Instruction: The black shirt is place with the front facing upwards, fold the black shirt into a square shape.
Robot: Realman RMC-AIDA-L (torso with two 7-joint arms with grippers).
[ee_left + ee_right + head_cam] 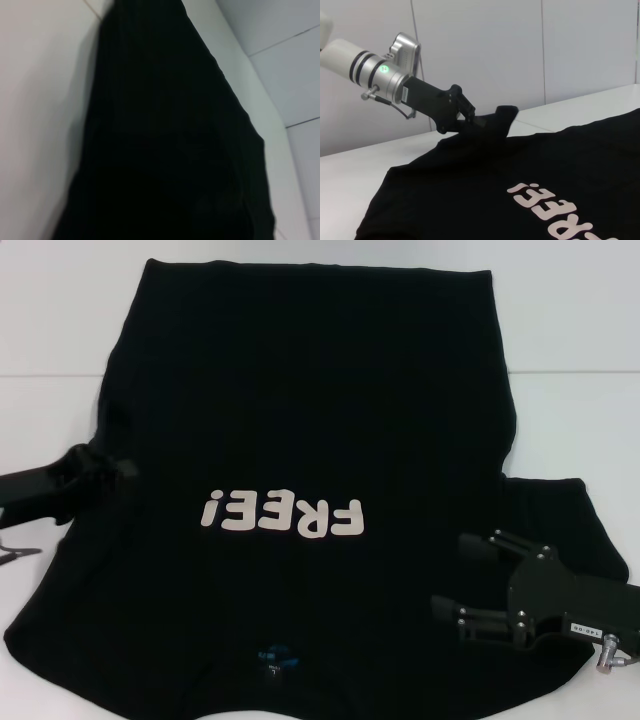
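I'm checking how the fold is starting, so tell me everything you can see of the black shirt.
The black shirt is a plain, soft-looking short-sleeved tee lying front up on the white table, pale "FREE!" lettering across the chest and a small blue neck label at the near edge. The left gripper is shut on its left sleeve, lifting it off the table. The right gripper hovers open over the right sleeve.

Lab: bare white table, panelled wall

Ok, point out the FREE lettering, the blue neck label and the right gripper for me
FREE! lettering point(283, 516), head view, on the middle letters.
blue neck label point(275, 657), head view, on the label at the collar.
right gripper point(462, 577), head view, between its open fingertips.
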